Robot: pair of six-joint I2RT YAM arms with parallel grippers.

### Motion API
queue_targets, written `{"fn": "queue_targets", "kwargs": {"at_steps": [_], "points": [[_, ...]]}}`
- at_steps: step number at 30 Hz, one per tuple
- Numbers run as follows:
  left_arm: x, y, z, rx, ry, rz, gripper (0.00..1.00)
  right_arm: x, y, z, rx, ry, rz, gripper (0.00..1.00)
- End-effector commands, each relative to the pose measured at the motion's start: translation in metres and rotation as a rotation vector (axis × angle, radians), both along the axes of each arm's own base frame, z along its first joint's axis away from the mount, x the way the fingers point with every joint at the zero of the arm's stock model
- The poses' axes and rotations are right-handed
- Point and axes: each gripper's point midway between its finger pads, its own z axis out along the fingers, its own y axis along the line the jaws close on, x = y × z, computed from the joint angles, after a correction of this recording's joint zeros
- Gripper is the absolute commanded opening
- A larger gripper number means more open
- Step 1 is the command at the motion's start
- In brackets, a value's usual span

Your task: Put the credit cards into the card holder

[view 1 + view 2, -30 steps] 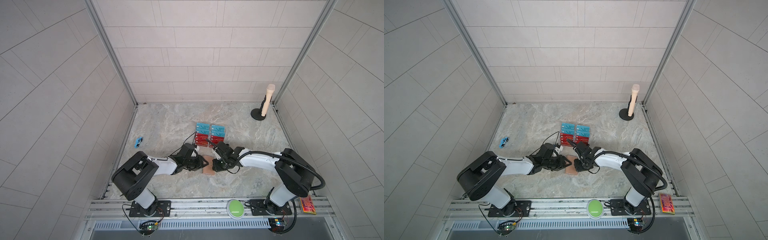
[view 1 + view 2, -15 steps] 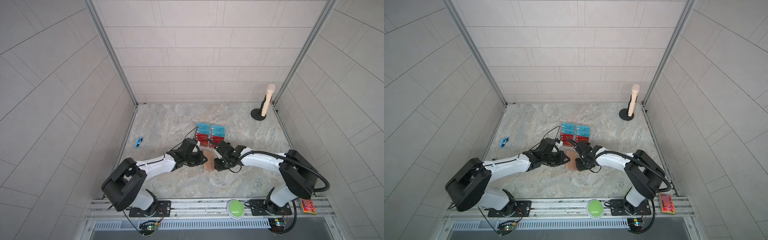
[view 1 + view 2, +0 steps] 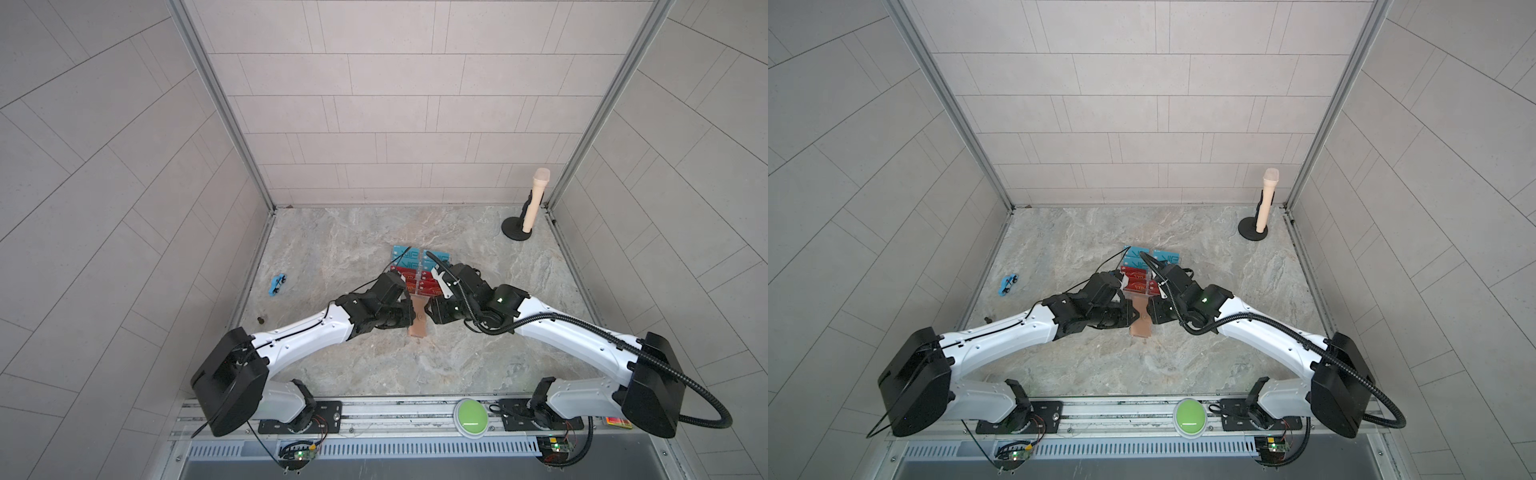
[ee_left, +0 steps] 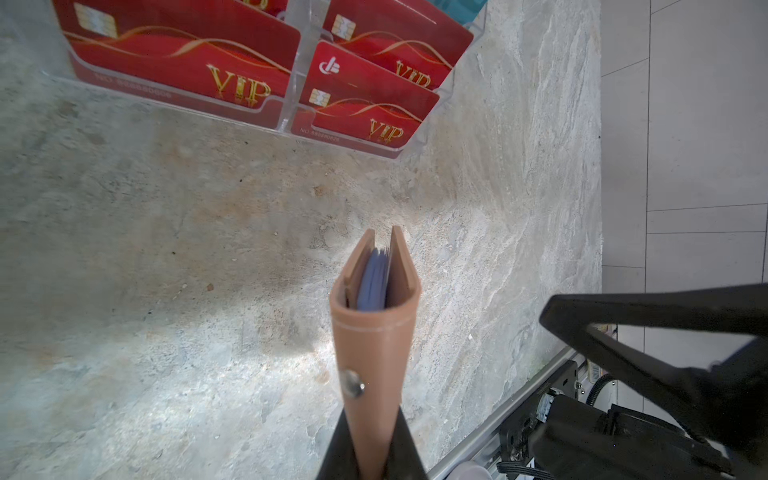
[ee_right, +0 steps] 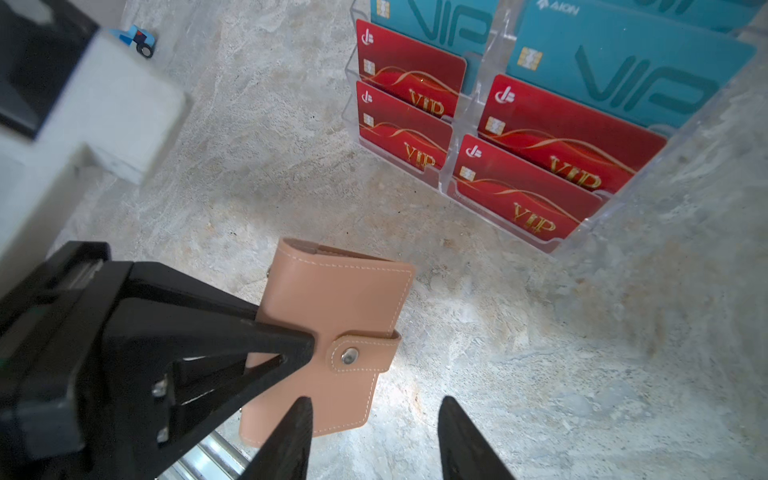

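My left gripper [image 4: 372, 451] is shut on the tan-pink card holder [image 4: 376, 332], which it holds on edge just in front of the stand. The card holder [image 5: 332, 316] is folded closed with its strap snapped, and pale-blue pockets show at its open end. My right gripper [image 5: 372, 401] is open beside the holder with nothing between its fingers. In both top views the two grippers [image 3: 409, 318] [image 3: 432, 311] flank the card holder [image 3: 419, 322]. Red credit cards [image 5: 519, 195] and teal credit cards [image 5: 623, 75] sit in the clear acrylic tiered stand [image 5: 442, 183].
A small blue toy car [image 3: 277, 284] lies near the left wall. A cream microphone on a black round base [image 3: 532, 208] stands in the back right corner. A green button [image 3: 470, 417] sits on the front rail.
My left gripper has shut on the card holder and turned it from flat to on edge. My right gripper has opened and let go of it.
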Motion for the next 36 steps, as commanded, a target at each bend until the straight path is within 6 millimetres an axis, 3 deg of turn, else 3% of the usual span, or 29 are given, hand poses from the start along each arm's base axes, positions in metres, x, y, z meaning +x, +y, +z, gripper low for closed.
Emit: {"fn": "queue_targets", "kwargs": {"at_steps": [1, 5, 9, 21, 31, 36], "points": [[0.006, -0.008, 0.028, -0.028, -0.058, -0.022, 0.08, -0.002, 0.006, -0.002, -0.044, -0.013, -0.001, 0.57], [0.004, -0.007, 0.035, -0.005, -0.071, -0.057, 0.08, -0.001, 0.015, -0.011, -0.043, -0.017, -0.020, 0.57], [0.001, -0.013, 0.043, -0.048, -0.073, -0.080, 0.08, 0.007, 0.009, -0.020, -0.095, -0.044, -0.067, 0.55], [0.000, -0.020, 0.053, -0.087, -0.080, -0.095, 0.08, 0.025, -0.003, -0.017, -0.222, -0.135, -0.101, 0.40], [-0.001, -0.019, 0.055, -0.091, -0.083, -0.094, 0.09, 0.024, -0.005, -0.020, -0.252, -0.142, -0.082, 0.15], [0.002, -0.016, 0.053, -0.076, -0.077, -0.067, 0.08, 0.024, -0.015, -0.021, -0.278, -0.152, -0.114, 0.04]]}}
